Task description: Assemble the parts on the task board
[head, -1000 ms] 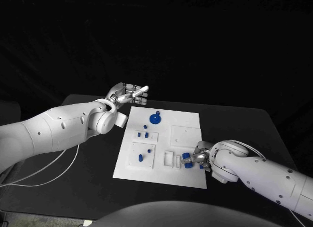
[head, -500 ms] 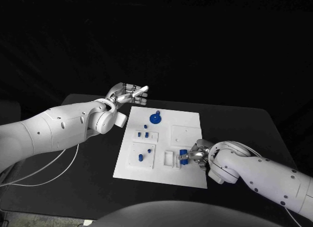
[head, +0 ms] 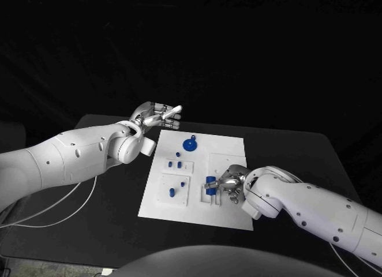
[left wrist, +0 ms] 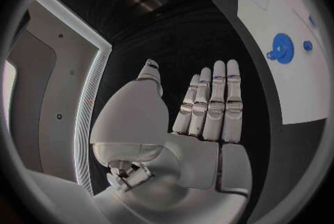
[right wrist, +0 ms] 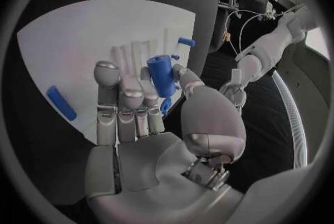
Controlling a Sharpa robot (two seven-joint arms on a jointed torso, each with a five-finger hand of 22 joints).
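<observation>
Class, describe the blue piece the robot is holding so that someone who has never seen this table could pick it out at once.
Start at the white board in the middle of the black table. Over its near right part is the right robot hand. Pinched in its fingers is a short blue cylinder, the one blue piece held off the board rather than lying or standing on it.

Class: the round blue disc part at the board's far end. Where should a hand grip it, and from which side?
Probably by the disc rim, from above: it seems to lie flat on the board, nothing crowding it. The open left hand is nearest.
</observation>
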